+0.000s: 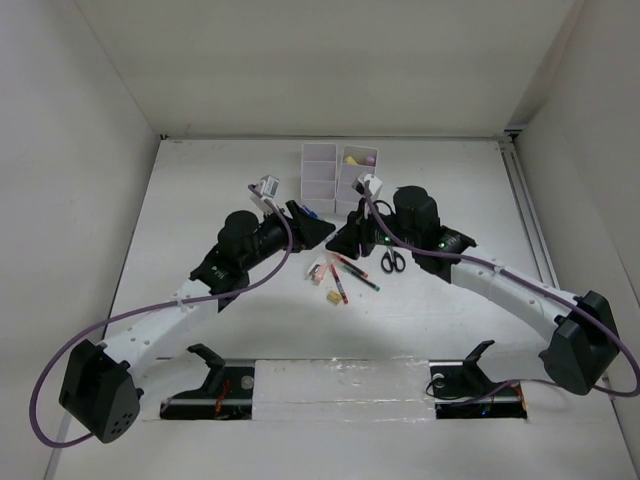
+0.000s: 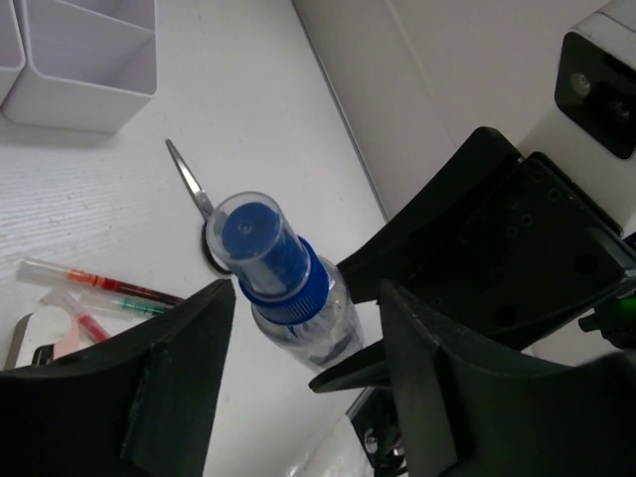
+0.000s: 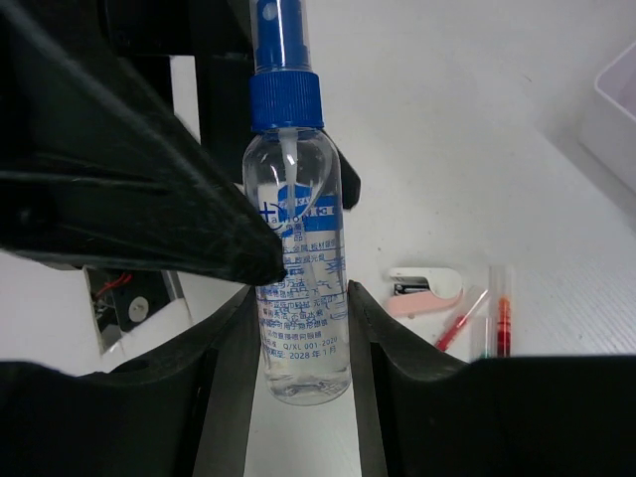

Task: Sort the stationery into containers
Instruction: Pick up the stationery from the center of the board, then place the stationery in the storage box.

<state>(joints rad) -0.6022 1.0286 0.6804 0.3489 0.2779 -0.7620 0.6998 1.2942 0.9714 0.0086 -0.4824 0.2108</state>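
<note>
Surface: white table (image 1: 220, 190) | upper centre: white compartment tray (image 1: 303, 172) | centre: black-handled scissors (image 1: 393, 262); red and green pens (image 1: 338, 282); yellow eraser (image 1: 332, 297); small pink-and-white item (image 1: 318, 268)

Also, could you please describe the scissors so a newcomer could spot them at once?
Start at the white organizer tray at the table's far middle, then come nearer to the loose items. The scissors lie at that scatter's right end, just right of the pens: the only item with two black loop handles.

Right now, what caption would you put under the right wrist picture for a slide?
Clear blue-capped spray bottle upright in the right tool, red pens on the table behind.
</note>
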